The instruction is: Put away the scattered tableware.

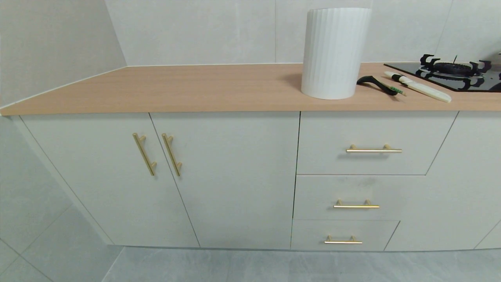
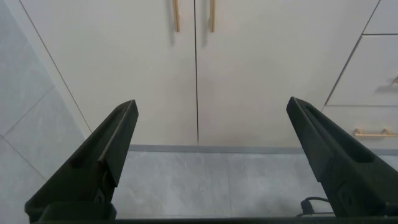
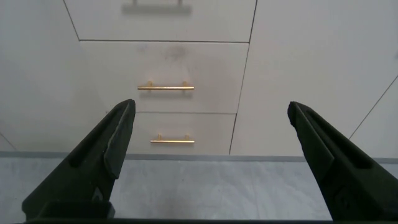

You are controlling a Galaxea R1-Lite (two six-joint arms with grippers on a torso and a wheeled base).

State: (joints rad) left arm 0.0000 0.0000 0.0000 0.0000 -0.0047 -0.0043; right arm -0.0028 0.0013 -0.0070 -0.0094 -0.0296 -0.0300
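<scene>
Left gripper [image 2: 211, 107] and right gripper [image 3: 211, 107] gape wide, empty, facing the cabinets [image 1: 235, 176]. Knife [image 1: 417, 87] and black tool [image 1: 377, 85] lie beside the canister [image 1: 334, 53].

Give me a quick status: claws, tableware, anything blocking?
Left claw open, right claw open, both empty, facing cabinet fronts. White knife and black-handled utensil lie on counter, beside ribbed white holder. Nothing on top of them.
</scene>
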